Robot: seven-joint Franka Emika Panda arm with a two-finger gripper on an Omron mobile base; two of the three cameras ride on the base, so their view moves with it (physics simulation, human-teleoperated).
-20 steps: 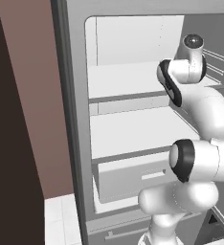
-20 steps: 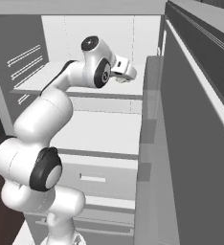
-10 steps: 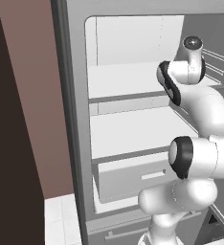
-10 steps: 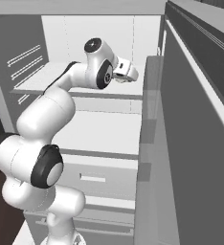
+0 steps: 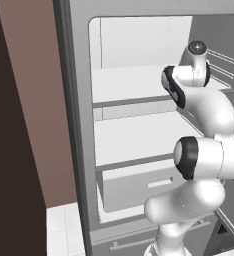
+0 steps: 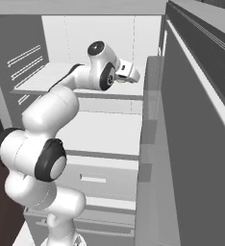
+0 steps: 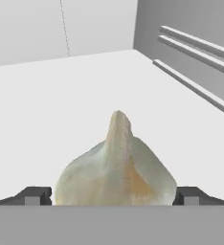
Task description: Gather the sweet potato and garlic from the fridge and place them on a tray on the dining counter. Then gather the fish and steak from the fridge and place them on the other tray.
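The garlic [image 7: 116, 167], a pale cream bulb with its tip up, nearly fills the gap between my two dark fingertips [image 7: 33, 196] in the hand view. My gripper [image 7: 112, 197] is still open around the garlic. The fridge [image 5: 71, 125] stands open and my arm reaches in over its upper white shelf [image 6: 47, 79]. In the right base view my gripper [image 6: 132, 73] hangs over the right part of that shelf. The sweet potato, fish, steak, both trays and the dining counter are out of view.
The open fridge door [image 6: 196, 144] stands close on the right, with a grey door bin [image 6: 150, 120] beside my arm. Ribbed rails [image 7: 195, 43] line the fridge side wall. A lower shelf [image 5: 134, 137] and a drawer [image 5: 139, 185] sit beneath.
My hand has shifted a little to the right over the upper shelf. The elbow and forearm have moved too, but the base has stayed put.
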